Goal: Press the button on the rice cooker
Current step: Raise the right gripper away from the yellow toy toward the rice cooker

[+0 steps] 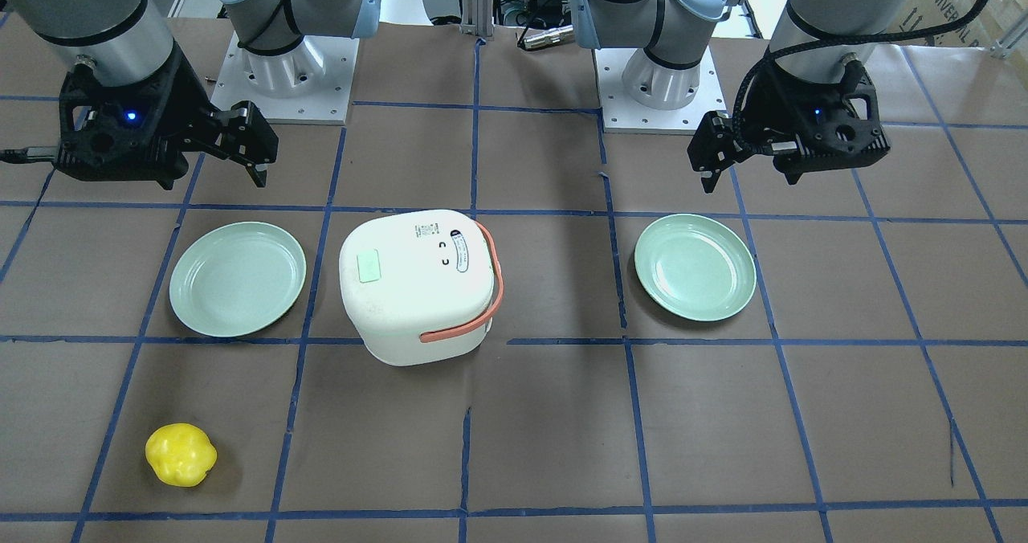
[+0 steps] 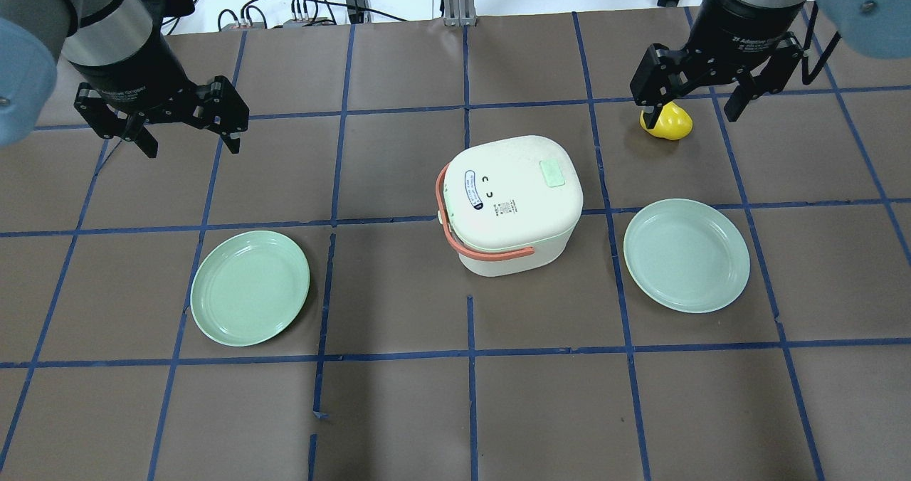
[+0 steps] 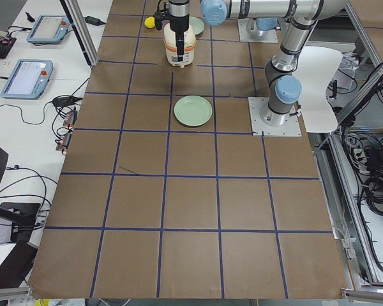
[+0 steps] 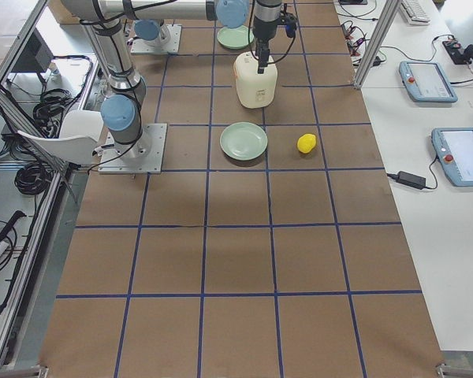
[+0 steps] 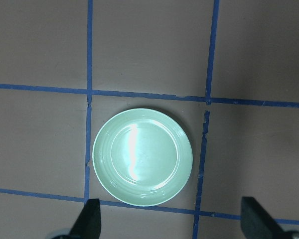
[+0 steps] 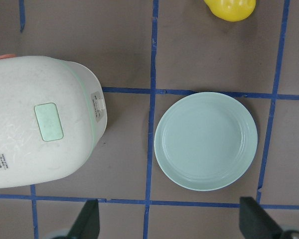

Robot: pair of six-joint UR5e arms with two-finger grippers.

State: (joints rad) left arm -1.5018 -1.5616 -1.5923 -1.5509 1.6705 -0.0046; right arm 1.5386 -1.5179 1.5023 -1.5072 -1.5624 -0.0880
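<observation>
The white rice cooker (image 1: 414,286) with an orange handle stands mid-table, lid shut; it also shows in the overhead view (image 2: 509,207). The button (image 1: 369,267) is a pale green tab on the lid, also seen in the overhead view (image 2: 553,173) and the right wrist view (image 6: 49,121). My right gripper (image 2: 690,104) is open and empty, high above the table, off to the cooker's button side; its fingertips (image 6: 89,216) frame the view's bottom. My left gripper (image 2: 192,138) is open and empty, high over the far side, well away from the cooker.
A pale green plate (image 2: 687,255) lies right of the cooker, below the right gripper. A second plate (image 2: 250,287) lies on the left, under the left wrist camera (image 5: 142,157). A yellow toy pepper (image 2: 667,123) lies beyond the right plate.
</observation>
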